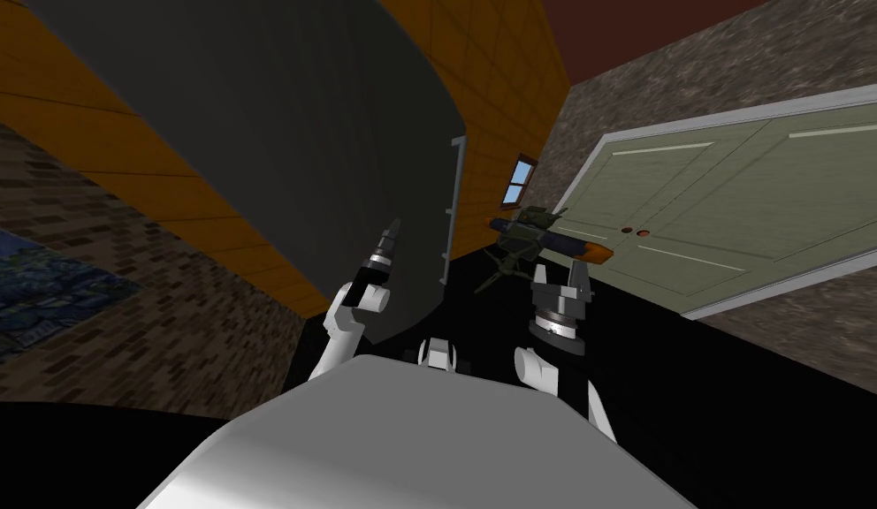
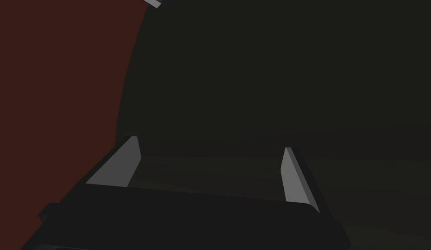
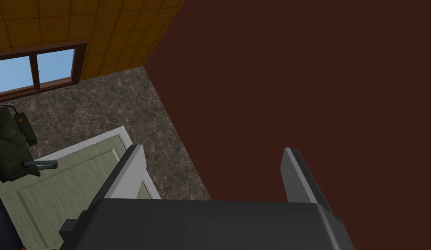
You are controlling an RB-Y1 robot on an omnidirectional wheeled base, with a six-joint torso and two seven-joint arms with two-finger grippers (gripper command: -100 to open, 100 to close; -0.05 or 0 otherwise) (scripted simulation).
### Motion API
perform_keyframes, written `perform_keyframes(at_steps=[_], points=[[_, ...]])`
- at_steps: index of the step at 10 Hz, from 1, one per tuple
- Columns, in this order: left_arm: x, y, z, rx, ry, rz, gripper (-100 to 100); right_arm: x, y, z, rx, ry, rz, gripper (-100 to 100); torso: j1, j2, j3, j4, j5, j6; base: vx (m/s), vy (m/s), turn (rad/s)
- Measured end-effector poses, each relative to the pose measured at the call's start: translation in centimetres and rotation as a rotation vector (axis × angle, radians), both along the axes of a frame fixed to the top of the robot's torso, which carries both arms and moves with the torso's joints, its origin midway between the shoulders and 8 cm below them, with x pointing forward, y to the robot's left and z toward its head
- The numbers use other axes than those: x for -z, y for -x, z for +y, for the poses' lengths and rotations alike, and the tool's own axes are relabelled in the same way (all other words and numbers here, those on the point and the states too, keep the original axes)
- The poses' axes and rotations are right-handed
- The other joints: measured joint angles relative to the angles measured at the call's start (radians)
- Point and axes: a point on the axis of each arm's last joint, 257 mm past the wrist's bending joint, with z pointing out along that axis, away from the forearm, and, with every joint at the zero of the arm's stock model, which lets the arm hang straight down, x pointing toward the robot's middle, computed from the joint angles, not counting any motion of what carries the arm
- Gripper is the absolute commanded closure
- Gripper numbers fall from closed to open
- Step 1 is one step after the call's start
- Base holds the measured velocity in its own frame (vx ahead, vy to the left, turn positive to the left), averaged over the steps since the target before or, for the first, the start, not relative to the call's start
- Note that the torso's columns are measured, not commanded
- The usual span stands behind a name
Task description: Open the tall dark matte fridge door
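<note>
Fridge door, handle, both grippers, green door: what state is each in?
fridge door: looks shut, no gap visible.
handle: ungripped.
left gripper: open, empty, facing the fridge door.
right gripper: open, empty.
green door: shut.

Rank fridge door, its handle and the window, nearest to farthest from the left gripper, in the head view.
1. Fridge door, directly ahead of the left gripper.
2. Handle, at the door's right edge.
3. Window, on the far orange wall.
</note>
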Motion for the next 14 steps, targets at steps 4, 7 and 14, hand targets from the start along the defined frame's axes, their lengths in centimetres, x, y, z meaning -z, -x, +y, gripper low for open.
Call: perform_keyframes(at_steps=[4, 7, 14], points=[[-0.3, -1.6, -0.1, -0.028, -0.029, 0.042, -100, 0.0, 0.0, 0.0, 0.000, 0.000, 0.000, 0, 0.000, 0.000, 0.000, 0.000, 0.000, 0.000, 0.044, -0.037, -0.036], [-0.7, -2.8, -0.2, -0.048, -0.050, 0.072, -100, 0.0, 0.0, 0.0, 0.000, 0.000, 0.000, 0, -0.001, 0.000, 0.000, 0.000, 0.000, 0.000, 0.037, -0.038, -0.035], [-0.5, -5.3, -0.4, -0.092, -0.091, 0.170, -100, 0.0, 0.0, 0.0, 0.000, 0.000, 0.000, 0, 0.000, 0.000, 0.000, 0.000, 0.000, 0.000, 0.045, -0.037, -0.039]])
